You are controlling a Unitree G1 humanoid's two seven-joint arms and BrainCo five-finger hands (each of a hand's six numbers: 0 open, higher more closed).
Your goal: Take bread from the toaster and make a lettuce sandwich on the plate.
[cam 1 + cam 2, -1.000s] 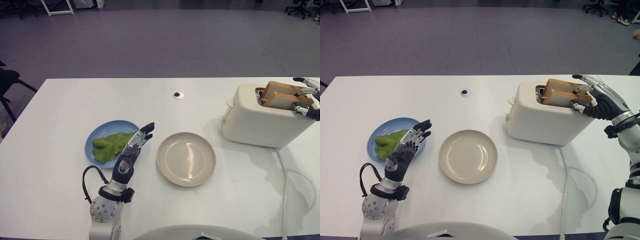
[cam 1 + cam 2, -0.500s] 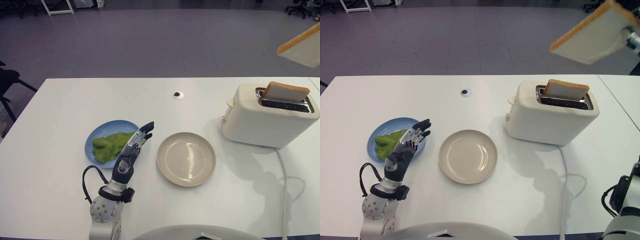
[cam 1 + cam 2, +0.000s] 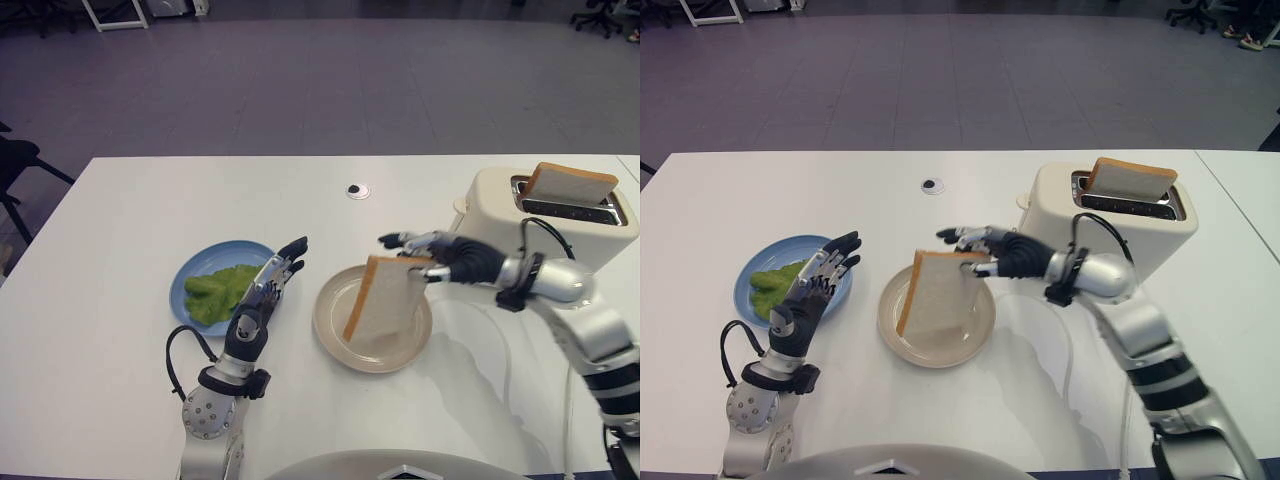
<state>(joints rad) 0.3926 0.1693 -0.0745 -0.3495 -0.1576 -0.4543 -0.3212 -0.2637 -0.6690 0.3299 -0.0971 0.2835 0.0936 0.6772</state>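
Right hand has brought bread over plate.

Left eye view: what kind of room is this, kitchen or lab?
Probably a lab or office, not a kitchen: plain white table with a cable grommet, open grey floor behind, rolling office chairs at the far edge.

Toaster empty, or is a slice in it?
Not empty. One slice stands in the toaster slot, top sticking out; the other slice is in the right hand, tilted over the plate.

1 sm. round disc on table
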